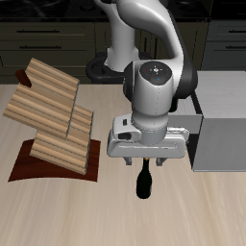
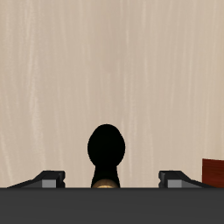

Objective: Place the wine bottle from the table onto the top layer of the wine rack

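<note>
- Broad pale beige wood-grain table point(image 1: 58, 216): fills the foreground of the exterior view and nearly all of the wrist view point(image 2: 105, 61).
- White Franka arm point(image 1: 154, 58): reaches from the back of the table forward, wrist housing pointing straight down over the middle of the table.
- Zigzag wine rack of slanted, grooved light-wood slabs point(image 1: 56, 120) on a dark reddish-brown flat base: sits well apart from the arm, toward one side of the table. A reddish-brown corner point(image 2: 213, 171) shows at the edge of the wrist view, probably that base.
- Top layer, the uppermost slanted grooved slab point(image 1: 53, 77): tilted, nothing on it.
- Grey metal cabinet point(image 1: 223, 130): just beside the arm, on the side away from the rack; a dark panel edge shows on the side facing the gripper.
- Two-finger gripper point(image 1: 146, 165) under a white crossbar: directly over the bottle. Fingertips barely visible; two grey finger bodies point(image 2: 48, 179) stand either side of the bottle's neck in the wrist view.
- Hand state: the jaws are open around the neck, not clamped on it.
- Small slim very dark glass wine bottle point(image 1: 143, 182): upright, body below the gripper, around the middle of the table. Seen end-on in the wrist view point(image 2: 106, 146), tan cork tip just showing. Its base stands on the table.
</note>
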